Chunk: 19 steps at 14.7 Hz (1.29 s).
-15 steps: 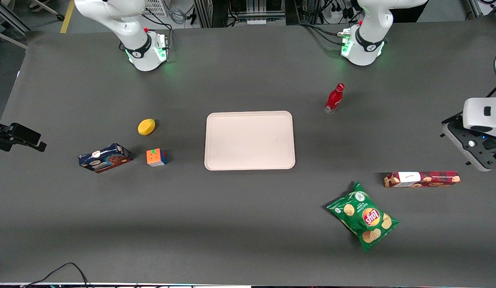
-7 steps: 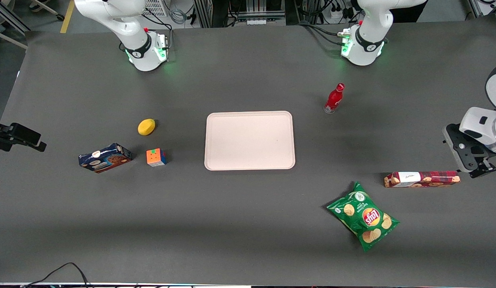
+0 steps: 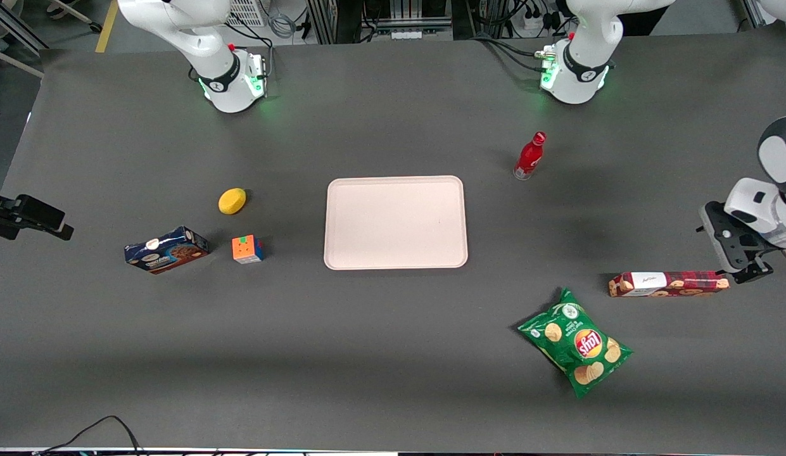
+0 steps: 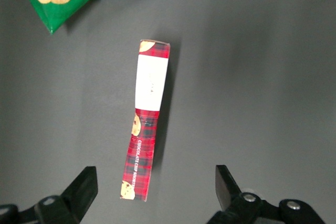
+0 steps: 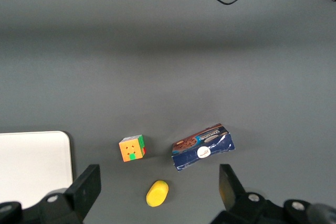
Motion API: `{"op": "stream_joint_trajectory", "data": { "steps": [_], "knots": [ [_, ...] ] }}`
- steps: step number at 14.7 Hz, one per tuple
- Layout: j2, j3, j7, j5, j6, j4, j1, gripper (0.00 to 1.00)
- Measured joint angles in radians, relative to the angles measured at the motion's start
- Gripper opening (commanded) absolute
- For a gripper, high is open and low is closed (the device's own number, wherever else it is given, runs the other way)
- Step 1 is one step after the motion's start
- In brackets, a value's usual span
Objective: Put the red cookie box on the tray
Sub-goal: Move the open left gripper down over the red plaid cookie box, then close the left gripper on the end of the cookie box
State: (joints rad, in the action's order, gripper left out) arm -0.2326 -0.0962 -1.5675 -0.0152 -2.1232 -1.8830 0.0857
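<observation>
Here the left arm's gripper [image 3: 741,269] hangs above the table near the working arm's end, over the end of the red cookie box [image 3: 668,284] that lies toward that end; its fingers [image 4: 84,190] are spread wide and grasp nothing, and in the left wrist view the near end of the carton lies between the two tips, lower than them and untouched. The red cookie box lies flat on the dark table [image 3: 393,354], its white label panel on the half turned toward the tray and its plaid half, printed with white lettering, toward the gripper. A green chip bag [image 3: 576,342] lies near the box, closer to the front camera and more toward the middle of the table; the two do not touch. The tray [image 3: 396,221] sits flat in the middle of the table with nothing on it, well apart from the box. A red bottle [image 3: 530,156] stands upright farther from the front camera than the tray's corner. Toward the parked arm's end lie a yellow lemon [image 3: 232,201], a colour cube [image 3: 247,249] and a dark blue cookie box [image 3: 166,249], all separate from one another.
</observation>
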Motion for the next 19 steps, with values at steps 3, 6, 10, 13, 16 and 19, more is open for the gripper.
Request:
{"op": "stream_joint_trajectory", "data": {
  "steps": [3, 6, 10, 13, 16, 19],
  "knots": [
    [-0.013, -0.002, -0.004, 0.001, -0.148, -0.076, 0.0, 1.0],
    [-0.02, -0.002, -0.064, 0.003, -0.28, -0.145, -0.001, 1.0],
    [-0.054, -0.006, -0.18, 0.065, -0.324, -0.171, 0.0, 1.0],
    [-0.091, -0.008, -0.21, 0.104, -0.331, -0.175, 0.001, 1.0],
    [-0.111, -0.009, -0.213, 0.113, -0.364, -0.173, 0.001, 1.0],
    [-0.12, -0.015, -0.213, 0.114, -0.373, -0.15, 0.002, 1.0]
  ]
}}
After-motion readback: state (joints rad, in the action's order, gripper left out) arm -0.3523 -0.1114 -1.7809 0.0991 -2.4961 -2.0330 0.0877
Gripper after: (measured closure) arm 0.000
